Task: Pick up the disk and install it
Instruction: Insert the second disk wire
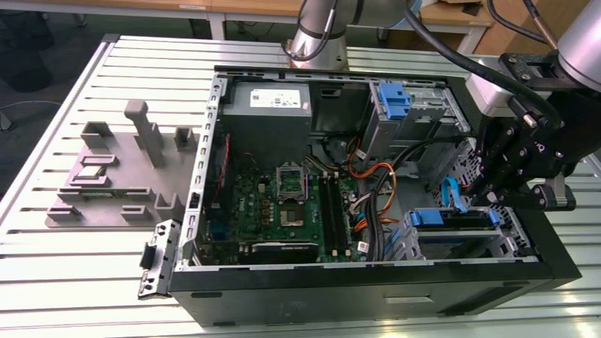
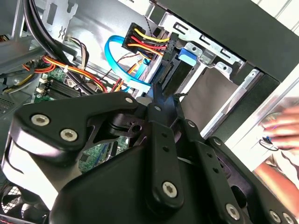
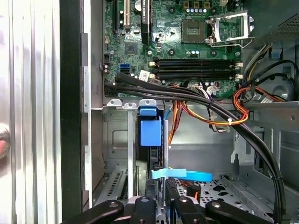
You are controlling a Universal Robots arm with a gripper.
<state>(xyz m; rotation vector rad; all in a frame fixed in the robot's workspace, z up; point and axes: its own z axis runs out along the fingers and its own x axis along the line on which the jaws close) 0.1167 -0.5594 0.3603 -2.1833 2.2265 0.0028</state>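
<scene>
The arm has its pincer [image 1: 514, 184] reached into the open computer case [image 1: 376, 282], right over the drive cage in the case's front corner, where the disk [image 1: 451, 218] sits slotted in its bay with its blue frame showing. In the second wrist view the pincer [image 2: 161, 95] looks slightly open, its two black fingertips [image 2: 158, 93] a small gap apart, and I see nothing clamped between them. The disk [image 2: 180, 70] lies straight ahead of those tips, just beyond them, its long axis running deeper into the cage [image 2: 219, 88], away from the pincer. A blue data cable [image 2: 122, 70] and a bundle of red and yellow power wires [image 2: 145, 38] come in at the disk's near end, close beside the fingertips. In the first wrist view the disk's blue tab [image 3: 150, 133] stands directly in front of the pincer [image 3: 163, 205].
</scene>
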